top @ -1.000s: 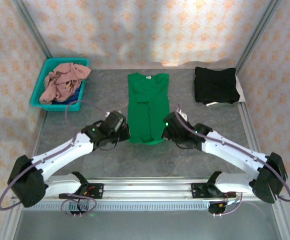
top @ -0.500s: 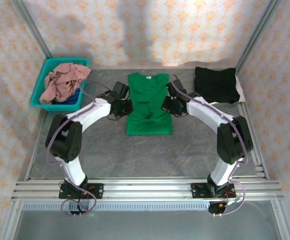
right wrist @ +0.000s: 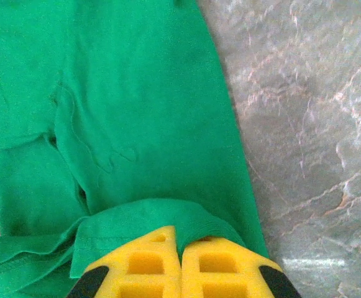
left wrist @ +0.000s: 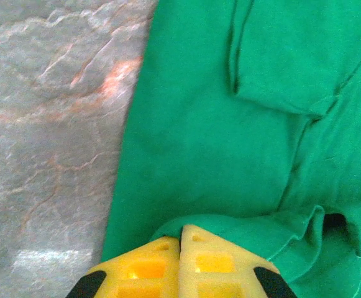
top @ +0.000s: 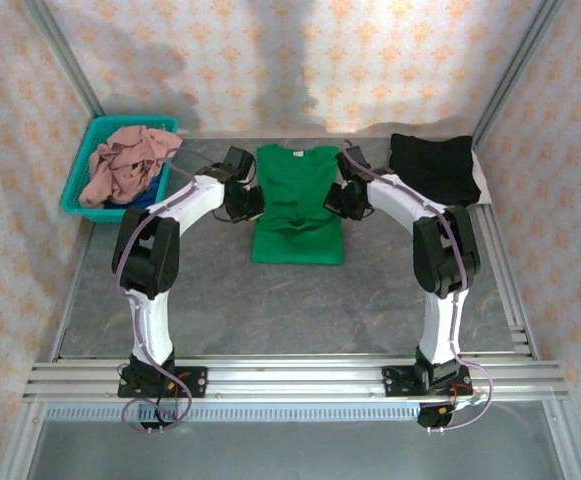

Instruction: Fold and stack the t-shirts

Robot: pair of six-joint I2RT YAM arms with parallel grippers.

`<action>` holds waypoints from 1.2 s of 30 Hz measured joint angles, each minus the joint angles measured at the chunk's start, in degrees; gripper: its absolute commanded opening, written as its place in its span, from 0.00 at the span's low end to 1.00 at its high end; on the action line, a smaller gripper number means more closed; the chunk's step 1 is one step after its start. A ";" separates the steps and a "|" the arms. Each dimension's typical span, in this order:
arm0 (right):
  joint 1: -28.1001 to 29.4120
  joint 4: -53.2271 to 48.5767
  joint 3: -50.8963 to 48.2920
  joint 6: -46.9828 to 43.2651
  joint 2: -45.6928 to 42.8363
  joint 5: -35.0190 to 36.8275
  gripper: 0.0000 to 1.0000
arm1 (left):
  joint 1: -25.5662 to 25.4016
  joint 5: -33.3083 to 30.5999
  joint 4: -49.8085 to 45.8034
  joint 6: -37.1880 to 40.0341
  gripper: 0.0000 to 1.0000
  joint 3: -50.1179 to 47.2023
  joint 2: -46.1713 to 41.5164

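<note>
Bright green t-shirt (top: pixel 297 205) of soft cloth lies at ctr of the grey stone-look table (top: pixel 270 310), collar toward the far side, sleeves tucked in so it makes a narrow strip. A rumpled ridge runs across its middle, btw the two grippers. Near edge lies flat on the table.

Left gripper (top: pixel 253 205) sits at the shirt's left edge, approx mid-length. In the wrist view its yellow fingers (left wrist: pixel 146 270) are pressed together, no gap, w/ a folded green hem pinched at the tips (left wrist: pixel 180 231). More hem sags in loose folds to the right of them.

Right gripper (top: pixel 338 203) mirrors it at the shirt's right edge. Its yellow fingers (right wrist: pixel 220 267) are also closed tight, w/ a doubled-over green hem caught at the tips (right wrist: pixel 180 239).

Black t-shirt (top: pixel 430 168), folded into a rough square, lies at far right of the table, well apart from the green one.

Teal plastic basket (top: pixel 78 185) stands at far left. A dusty pink t-shirt (top: pixel 125 165) is heaped in it, spilling over the rim, w/ a bit of blue cloth (top: pixel 148 200) under it.
</note>
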 measured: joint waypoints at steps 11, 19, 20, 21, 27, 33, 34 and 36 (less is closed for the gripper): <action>-1.51 -2.29 6.32 -0.02 8.39 -1.36 0.10 | 3.15 2.95 -3.98 1.86 0.31 7.56 8.61; -3.13 -5.16 7.80 -2.08 7.85 2.21 0.39 | 3.63 2.78 -6.95 2.99 0.38 13.05 11.06; -3.17 -5.31 7.63 -2.43 6.97 2.78 0.42 | 3.63 2.45 -7.30 3.06 0.39 13.68 11.02; -3.15 -5.18 7.19 -2.49 5.86 3.26 0.43 | 3.69 1.97 -7.41 3.50 0.39 13.81 10.84; -0.15 -1.97 0.39 -2.36 -4.28 4.26 0.45 | 3.65 -2.12 -8.72 4.66 0.41 10.21 5.49; 6.27 1.79 -0.44 -2.19 -0.92 1.97 0.30 | -0.17 -3.58 -8.61 5.51 0.38 5.22 0.37; 6.45 1.86 0.28 -2.23 1.01 1.90 0.28 | -1.27 -3.39 -8.13 5.60 0.36 4.87 0.74; 6.01 1.68 2.64 -2.21 5.44 2.21 0.25 | -2.99 -2.86 -7.28 5.57 0.35 4.07 1.81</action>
